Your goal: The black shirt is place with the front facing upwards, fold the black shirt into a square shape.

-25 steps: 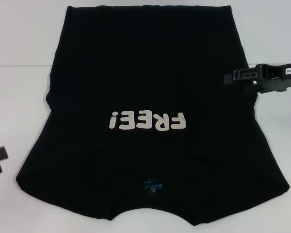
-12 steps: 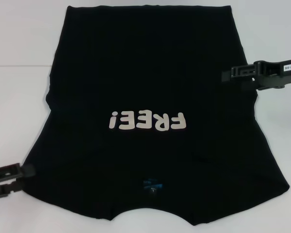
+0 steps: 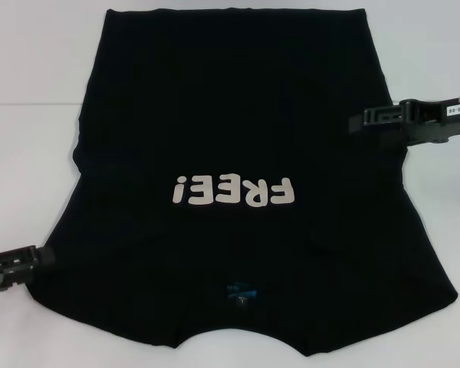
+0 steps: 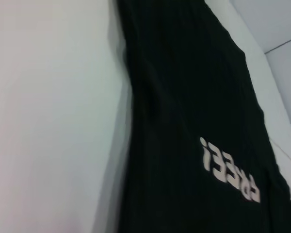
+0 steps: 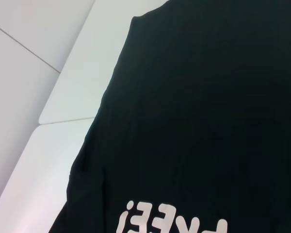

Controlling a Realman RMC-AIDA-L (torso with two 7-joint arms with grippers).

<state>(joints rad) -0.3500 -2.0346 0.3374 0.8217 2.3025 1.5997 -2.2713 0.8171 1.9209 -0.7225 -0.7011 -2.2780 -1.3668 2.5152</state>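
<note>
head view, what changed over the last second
The left gripper came in from the left edge and descended to the black shirt's left sleeve edge. The right gripper stayed almost still over the shirt's right side. Neither has visibly taken hold of any cloth. The shirt lies flat on the table, unmoved, with its FREE! print face up.

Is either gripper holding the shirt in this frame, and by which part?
It cannot be told. The left gripper is at the black shirt sleeve edge, the right gripper over its side edge; no lifted cloth shows.
</note>
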